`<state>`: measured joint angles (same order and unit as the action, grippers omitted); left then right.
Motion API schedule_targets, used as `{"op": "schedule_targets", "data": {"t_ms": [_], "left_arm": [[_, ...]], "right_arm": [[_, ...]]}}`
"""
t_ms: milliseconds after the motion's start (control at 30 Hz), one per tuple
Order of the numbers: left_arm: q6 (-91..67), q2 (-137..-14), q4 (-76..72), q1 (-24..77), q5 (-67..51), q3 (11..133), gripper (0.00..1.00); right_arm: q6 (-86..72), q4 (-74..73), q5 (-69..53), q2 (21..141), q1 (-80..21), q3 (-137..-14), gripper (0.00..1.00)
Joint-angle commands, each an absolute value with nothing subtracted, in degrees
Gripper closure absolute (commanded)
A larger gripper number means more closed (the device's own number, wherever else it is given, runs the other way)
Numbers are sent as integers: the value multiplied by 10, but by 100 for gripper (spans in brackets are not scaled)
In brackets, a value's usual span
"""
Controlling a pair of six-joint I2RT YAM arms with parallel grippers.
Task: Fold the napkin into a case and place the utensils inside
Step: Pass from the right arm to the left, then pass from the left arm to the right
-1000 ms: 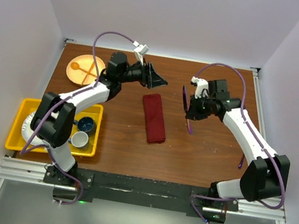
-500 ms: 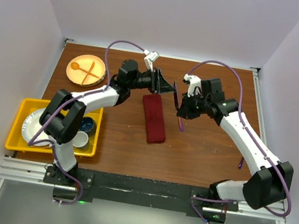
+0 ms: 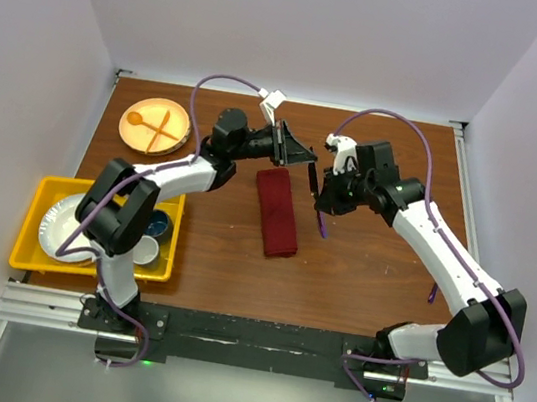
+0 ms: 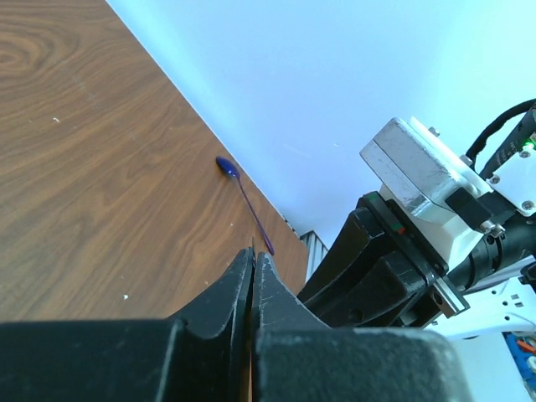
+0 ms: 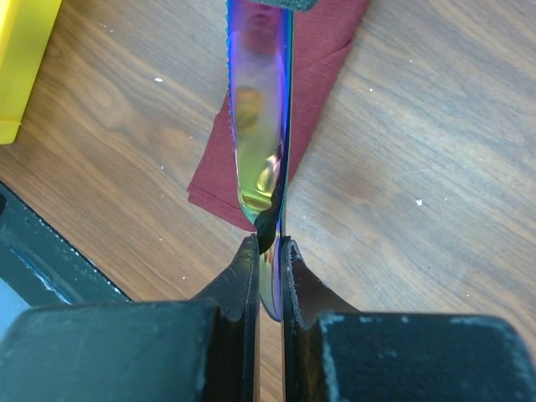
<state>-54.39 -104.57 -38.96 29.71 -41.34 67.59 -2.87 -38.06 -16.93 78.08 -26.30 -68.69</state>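
The napkin, folded into a narrow maroon case [image 3: 277, 212], lies flat mid-table; its end shows under the blade in the right wrist view [image 5: 322, 50]. My right gripper [image 3: 325, 191] [image 5: 268, 243] is shut on an iridescent purple knife [image 5: 260, 126], held just right of the case's far end. My left gripper [image 3: 307, 156] [image 4: 253, 251] has its jaws pressed together at the knife's far tip, where a thin sliver sticks out between them. A second purple utensil, a spoon [image 4: 243, 197] [image 3: 434, 290], lies on the wood by the right table edge.
An orange plate [image 3: 132, 135] with an orange spoon and fork sits at the far left. A yellow bin [image 3: 34, 217] at the near left holds a white plate and cups. The right arm's wrist [image 4: 435, 218] fills the space beside my left fingers.
My left arm swung right to the knife's tip and its jaws closed. My right gripper carried the knife left, toward the case's far end.
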Motion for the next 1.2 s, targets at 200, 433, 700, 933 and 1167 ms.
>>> {"op": "schedule_targets", "data": {"t_ms": [200,433,700,933,1167], "left_arm": [[-594,-1052,-512,259,-547,643,100],[-646,-1046,-597,242,-627,625,100],[-766,-1059,-748,232,-625,600,100],[-793,-1062,-806,222,-588,584,100],[-798,-1059,-817,218,-573,582,100]], "right_arm": [[-24,-353,-270,786,-264,-761,25],[-56,-344,-409,864,-237,-816,45],[-90,-321,-496,897,-233,-814,52],[-133,-278,-523,901,-234,-795,56],[-148,-259,-505,903,-235,-787,100]]}}
